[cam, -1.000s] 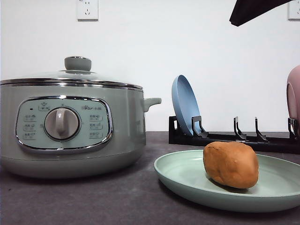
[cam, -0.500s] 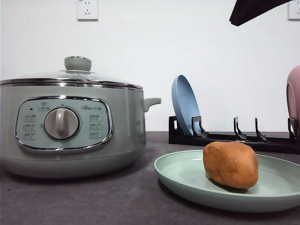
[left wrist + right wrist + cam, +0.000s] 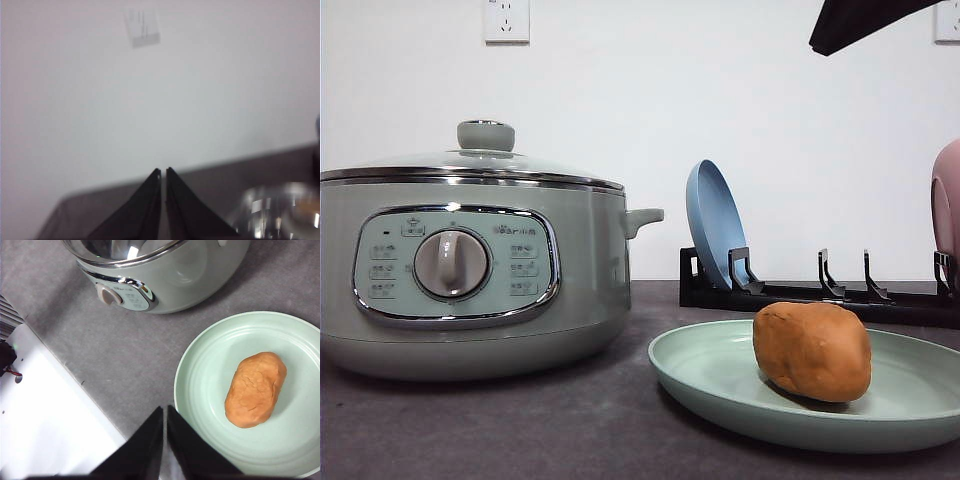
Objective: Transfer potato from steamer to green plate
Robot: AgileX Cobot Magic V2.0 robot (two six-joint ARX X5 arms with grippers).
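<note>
The orange-brown potato (image 3: 812,350) (image 3: 255,389) lies on the pale green plate (image 3: 720,385) (image 3: 210,355), at the front right of the table. The sage-green steamer (image 3: 470,270) (image 3: 170,275) stands to the plate's left with its glass lid on. My right gripper (image 3: 164,412) hangs high above the table beside the plate, fingers shut and holding nothing; a dark part of that arm (image 3: 860,20) shows at the top of the front view. My left gripper (image 3: 163,172) is shut, empty, and points toward the white wall, with the steamer's glass lid (image 3: 280,210) blurred beside it.
A black dish rack (image 3: 820,295) stands behind the plate with a blue plate (image 3: 715,225) upright in it and a pink plate (image 3: 947,210) at the right edge. A white surface (image 3: 45,425) borders the grey tabletop (image 3: 520,420).
</note>
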